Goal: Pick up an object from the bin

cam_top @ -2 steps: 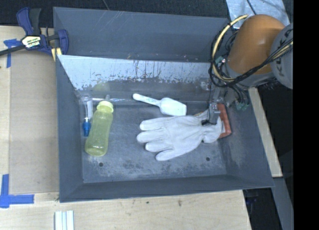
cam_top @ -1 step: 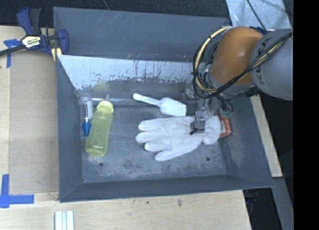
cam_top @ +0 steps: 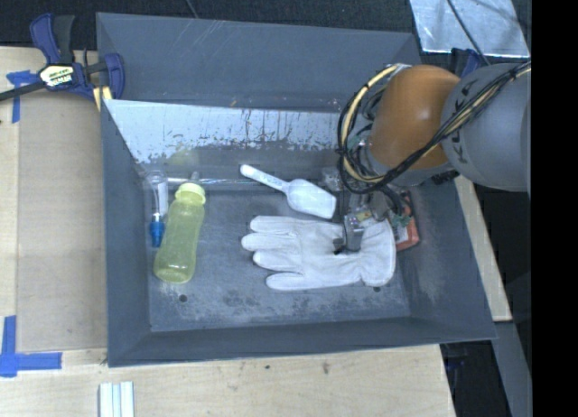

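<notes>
Gripper (cam_top: 350, 240) over white glove (cam_top: 291, 249); limp, flat, splayed leftward.

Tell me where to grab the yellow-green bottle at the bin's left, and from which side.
Take the bottle across the middle of its body, coming from straight above. It lies on its side, cap toward the back wall, so its narrow width is across the view. The thin blue-tipped tube lies close beside it on the view's left, so room there is probably tight.
</notes>
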Motion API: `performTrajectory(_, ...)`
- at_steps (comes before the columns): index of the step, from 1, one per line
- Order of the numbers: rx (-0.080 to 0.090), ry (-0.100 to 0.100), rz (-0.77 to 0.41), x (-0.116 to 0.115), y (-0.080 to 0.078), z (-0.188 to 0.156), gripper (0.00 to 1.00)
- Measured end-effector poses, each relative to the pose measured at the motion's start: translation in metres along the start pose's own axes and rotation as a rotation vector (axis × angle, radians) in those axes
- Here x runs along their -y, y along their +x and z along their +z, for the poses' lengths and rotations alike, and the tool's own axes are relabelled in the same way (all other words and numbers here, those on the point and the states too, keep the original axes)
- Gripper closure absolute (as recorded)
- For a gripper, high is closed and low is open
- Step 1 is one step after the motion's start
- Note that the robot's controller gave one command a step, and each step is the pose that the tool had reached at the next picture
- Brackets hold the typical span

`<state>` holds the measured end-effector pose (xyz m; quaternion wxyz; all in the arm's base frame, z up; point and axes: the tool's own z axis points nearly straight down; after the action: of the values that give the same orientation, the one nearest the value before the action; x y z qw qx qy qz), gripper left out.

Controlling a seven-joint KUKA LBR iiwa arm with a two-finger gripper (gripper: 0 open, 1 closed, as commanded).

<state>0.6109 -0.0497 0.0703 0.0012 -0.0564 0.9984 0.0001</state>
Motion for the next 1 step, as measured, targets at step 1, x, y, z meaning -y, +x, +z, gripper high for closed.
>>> performTrajectory(1, 0.004, 0.000, 0.023, -0.0391, -0.0140, -0.0014, 1.00)
